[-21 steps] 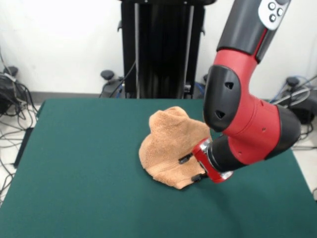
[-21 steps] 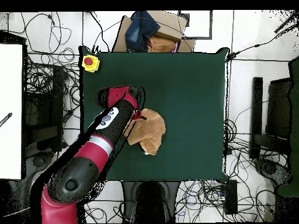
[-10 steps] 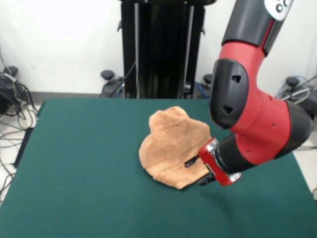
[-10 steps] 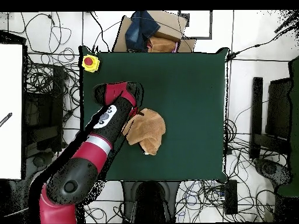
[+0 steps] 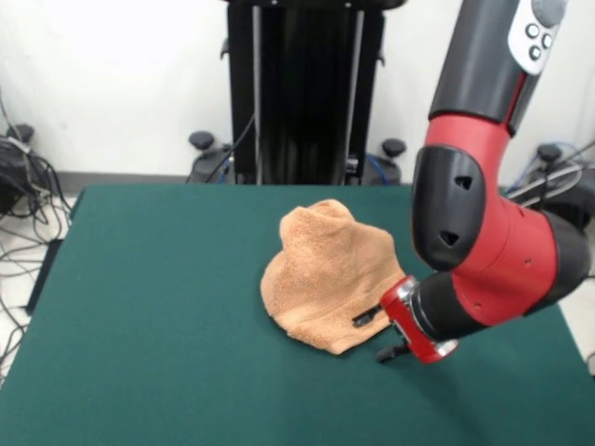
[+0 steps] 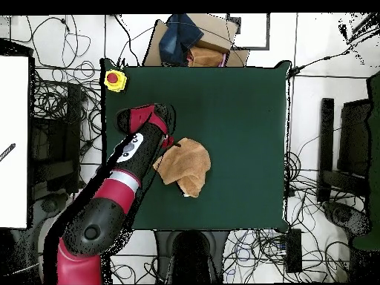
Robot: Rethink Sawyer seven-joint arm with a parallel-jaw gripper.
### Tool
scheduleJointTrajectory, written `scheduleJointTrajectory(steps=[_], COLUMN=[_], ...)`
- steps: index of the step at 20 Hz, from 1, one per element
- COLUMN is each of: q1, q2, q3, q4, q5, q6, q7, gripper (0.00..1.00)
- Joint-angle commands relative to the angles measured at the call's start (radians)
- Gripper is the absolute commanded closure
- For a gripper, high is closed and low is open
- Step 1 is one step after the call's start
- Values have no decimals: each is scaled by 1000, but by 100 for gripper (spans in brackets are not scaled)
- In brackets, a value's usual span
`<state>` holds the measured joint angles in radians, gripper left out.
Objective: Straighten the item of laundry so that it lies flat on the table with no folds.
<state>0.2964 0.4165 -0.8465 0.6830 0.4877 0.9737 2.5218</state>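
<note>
Pincer farther off towel

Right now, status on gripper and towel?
Gripper open, empty, beside towel's edge. Towel bunched, folded, not flat. Table free around it.

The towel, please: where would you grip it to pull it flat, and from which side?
Probably the towel's low thin edge nearest the gripper, coming from that side, low along the table. The cloth is bunched, humped at the far end, and tapers to a reachable lip here; the open gripper is already beside it.
</note>
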Motion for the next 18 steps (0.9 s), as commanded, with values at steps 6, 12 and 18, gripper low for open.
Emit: scheduleJointTrajectory(steps=[6, 12, 18], q1=[-23, -28, -25], q2=[143, 114, 72], q3=[-14, -71, -55], q4=[-95, -76, -25], q5=[6, -74, -133], q6=[113, 226, 235], q7=[326, 210, 151], gripper=[0, 0, 0])
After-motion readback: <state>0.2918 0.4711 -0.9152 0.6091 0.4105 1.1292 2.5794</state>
